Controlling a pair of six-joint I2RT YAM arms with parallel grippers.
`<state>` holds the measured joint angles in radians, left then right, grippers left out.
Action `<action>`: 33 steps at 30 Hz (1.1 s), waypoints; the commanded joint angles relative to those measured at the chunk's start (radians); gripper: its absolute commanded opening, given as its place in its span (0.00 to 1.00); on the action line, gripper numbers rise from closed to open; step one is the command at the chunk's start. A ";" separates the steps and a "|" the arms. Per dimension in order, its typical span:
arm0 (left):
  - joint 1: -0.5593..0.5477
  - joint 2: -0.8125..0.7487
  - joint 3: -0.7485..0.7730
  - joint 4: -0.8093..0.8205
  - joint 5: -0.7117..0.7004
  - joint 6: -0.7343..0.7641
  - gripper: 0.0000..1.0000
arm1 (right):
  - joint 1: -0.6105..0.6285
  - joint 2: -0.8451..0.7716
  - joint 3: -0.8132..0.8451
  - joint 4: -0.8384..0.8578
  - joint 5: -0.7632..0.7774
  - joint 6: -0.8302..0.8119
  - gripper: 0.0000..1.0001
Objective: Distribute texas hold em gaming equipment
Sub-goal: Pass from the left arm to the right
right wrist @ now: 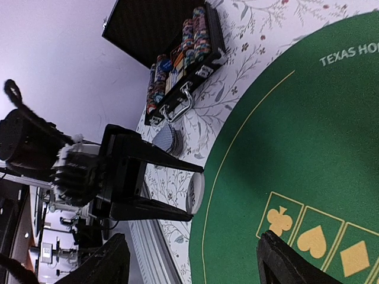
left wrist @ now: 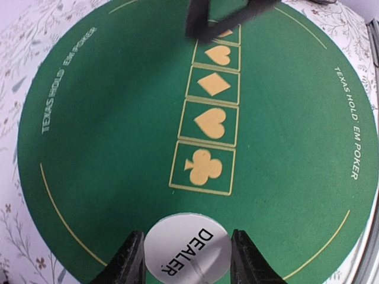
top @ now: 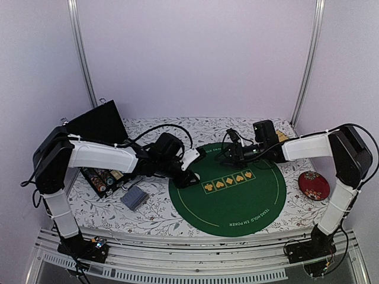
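Gripping a white DEALER button [left wrist: 186,245] by its rim in the left end effector [left wrist: 188,260], over the left edge of the green Texas Hold'em mat [top: 237,201], just short of the club box in the row of suit boxes; touching the felt or not, cannot tell. Spread wide and empty at the right end effector [right wrist: 201,260], hovering above the mat's far side. On the floral tabletop [top: 154,220] left of the mat, a blue-backed card deck [top: 134,198]; beyond it, striped chip stacks [right wrist: 189,35] in an open black case [top: 98,125].
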<state>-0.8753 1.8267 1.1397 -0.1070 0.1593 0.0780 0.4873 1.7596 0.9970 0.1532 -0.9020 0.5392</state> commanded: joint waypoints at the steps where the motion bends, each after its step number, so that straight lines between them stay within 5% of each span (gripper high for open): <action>1: -0.052 0.007 0.032 0.082 -0.058 0.059 0.08 | 0.044 0.084 0.058 0.068 -0.101 0.058 0.72; 20: -0.068 -0.023 0.008 0.151 -0.128 0.085 0.08 | 0.119 0.252 0.153 0.123 -0.184 0.123 0.53; 25: -0.068 -0.033 -0.002 0.158 -0.130 0.093 0.08 | 0.125 0.268 0.177 0.123 -0.194 0.125 0.35; 29: -0.068 -0.033 -0.010 0.158 -0.146 0.095 0.07 | 0.125 0.270 0.183 0.120 -0.204 0.120 0.07; 33: -0.069 -0.044 -0.024 0.155 -0.163 0.090 0.07 | 0.121 0.262 0.181 0.099 -0.199 0.099 0.02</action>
<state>-0.9306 1.8130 1.1419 0.0277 0.0158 0.1654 0.6014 2.0167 1.1549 0.2455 -1.0710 0.6735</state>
